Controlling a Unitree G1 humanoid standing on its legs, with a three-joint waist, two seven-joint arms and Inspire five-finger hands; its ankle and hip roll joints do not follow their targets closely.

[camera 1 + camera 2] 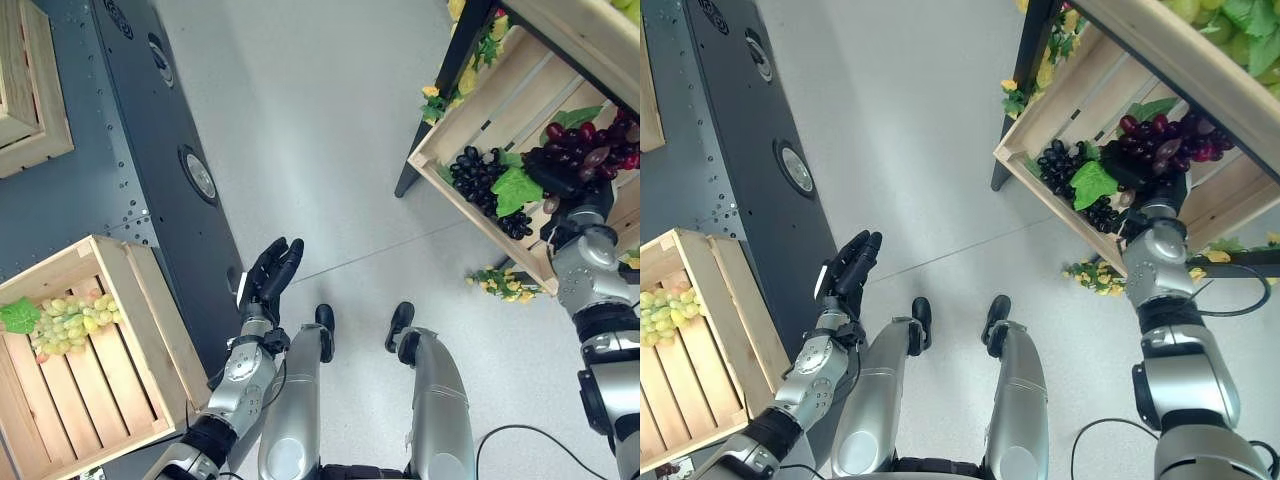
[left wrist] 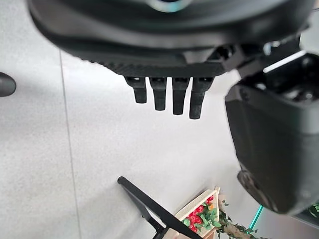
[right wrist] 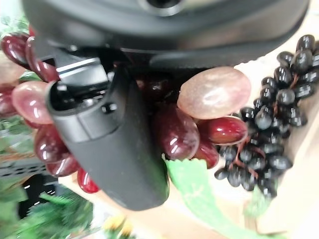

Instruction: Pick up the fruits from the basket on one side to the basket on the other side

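- Red grapes (image 3: pixel 199 124) press up against the right hand (image 3: pixel 114 144) in its wrist view, the thumb lying across the bunch; whether the fingers have closed on it cannot be told.
- Far left, a wooden crate (image 1: pixel 150 330) holds green grapes (image 1: pixel 68 322).
- Left hand (image 1: pixel 270 275) hangs over the floor beside that crate, fingers straight, holding nothing.
- At right, a tilted wooden crate (image 1: pixel 470 110) holds black grapes (image 1: pixel 480 178) beside the red bunch, with green leaves (image 1: pixel 515 188) between them.

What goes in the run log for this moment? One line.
right hand: on red grapes, grip unclear | left hand: open, idle | green grapes: in left crate
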